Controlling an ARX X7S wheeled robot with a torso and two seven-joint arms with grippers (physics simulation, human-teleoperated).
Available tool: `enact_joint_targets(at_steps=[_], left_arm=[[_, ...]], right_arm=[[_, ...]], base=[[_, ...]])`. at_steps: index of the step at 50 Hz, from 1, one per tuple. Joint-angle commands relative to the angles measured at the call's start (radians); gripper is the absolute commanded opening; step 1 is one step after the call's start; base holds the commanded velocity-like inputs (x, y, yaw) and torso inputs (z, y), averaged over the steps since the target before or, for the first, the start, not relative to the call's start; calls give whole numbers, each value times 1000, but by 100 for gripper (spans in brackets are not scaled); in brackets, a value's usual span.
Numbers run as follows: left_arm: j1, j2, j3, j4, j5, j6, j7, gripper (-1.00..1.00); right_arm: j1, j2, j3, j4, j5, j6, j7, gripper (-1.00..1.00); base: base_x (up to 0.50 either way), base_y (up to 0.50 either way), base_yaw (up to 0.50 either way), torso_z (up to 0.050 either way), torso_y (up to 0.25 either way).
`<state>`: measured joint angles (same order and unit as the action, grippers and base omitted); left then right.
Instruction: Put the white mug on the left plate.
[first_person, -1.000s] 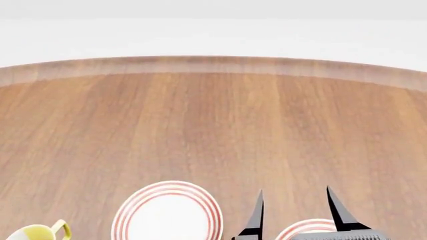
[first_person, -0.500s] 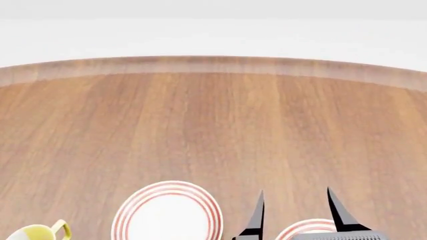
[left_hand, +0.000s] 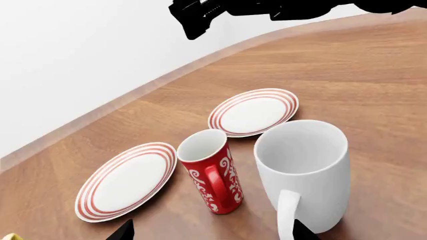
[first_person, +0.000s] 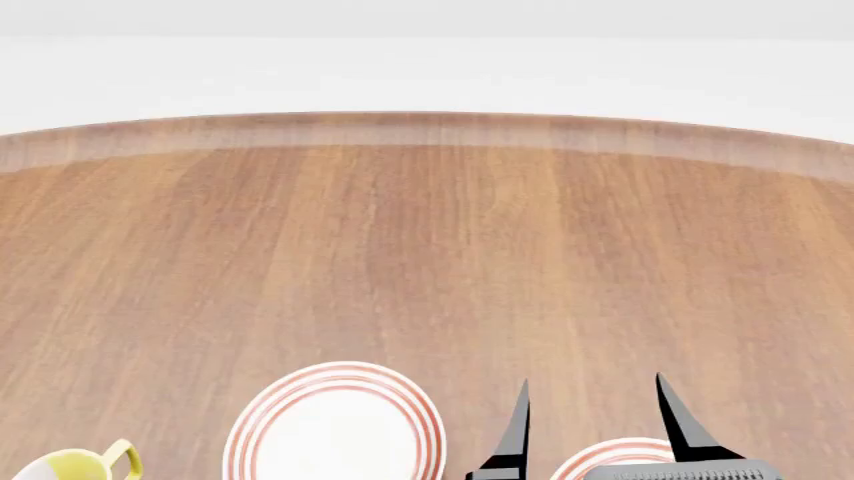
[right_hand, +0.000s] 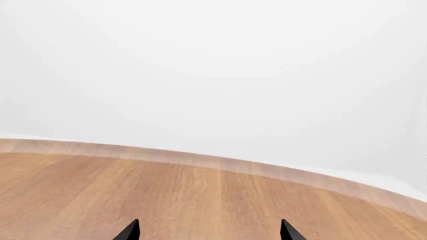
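Note:
The white mug (left_hand: 303, 170) stands upright on the table, its loop handle turned toward my left gripper (left_hand: 210, 232). That gripper is open and empty, and one fingertip (left_hand: 300, 231) sits just beside the handle. The left plate (left_hand: 127, 181) lies flat beyond the red mug; in the head view this left plate (first_person: 334, 428) is at the bottom centre-left. The white mug is out of the head view. My right gripper (first_person: 591, 400) is open and empty, hanging in front of the other plate.
A small red patterned mug (left_hand: 210, 170) stands between the white mug and the left plate. The second ringed plate (left_hand: 253, 111) lies farther off, and this plate (first_person: 617, 452) is partly hidden by the right gripper. A yellow-handled mug (first_person: 83, 464) sits left of the left plate. The table's curved far edge (first_person: 427, 128) runs behind.

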<state>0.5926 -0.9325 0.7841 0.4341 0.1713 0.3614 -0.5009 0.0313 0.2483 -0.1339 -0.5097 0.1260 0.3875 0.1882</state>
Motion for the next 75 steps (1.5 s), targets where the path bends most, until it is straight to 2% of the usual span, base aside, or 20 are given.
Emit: enact_joint_targets(at_steps=[1,11,26,37,45,58,75], left_arm=[[-47,29,30,-12,0,-16,49,100],[-72,49,56,-47,-16,-12,86,100],[-159,115,85,-211,-106,68,155,100],[-187,126,88,-252,-135,97,175,100],[-227,151,103,-292,-156,73,219,100],[-290,222,137,-433,-173,172,281,100],[-369,268,161,-550,-254,182,381,100]], right_arm=[[-3,4,-2,1,6,-8,6,100],[-2,10,2,-1,12,-7,12,100],[-10,15,1,-4,19,-12,22,100],[-8,19,-1,1,25,-20,25,100],[-1,18,-9,12,25,-24,26,100],[5,22,-19,4,26,-14,34,100],[14,25,-22,2,35,-13,41,100]], base=[[0,0,0,0,0],[0,0,0,0,0],[0,0,0,0,0],[0,0,0,0,0],[0,0,0,0,0],[0,0,0,0,0],[0,0,0,0,0]])
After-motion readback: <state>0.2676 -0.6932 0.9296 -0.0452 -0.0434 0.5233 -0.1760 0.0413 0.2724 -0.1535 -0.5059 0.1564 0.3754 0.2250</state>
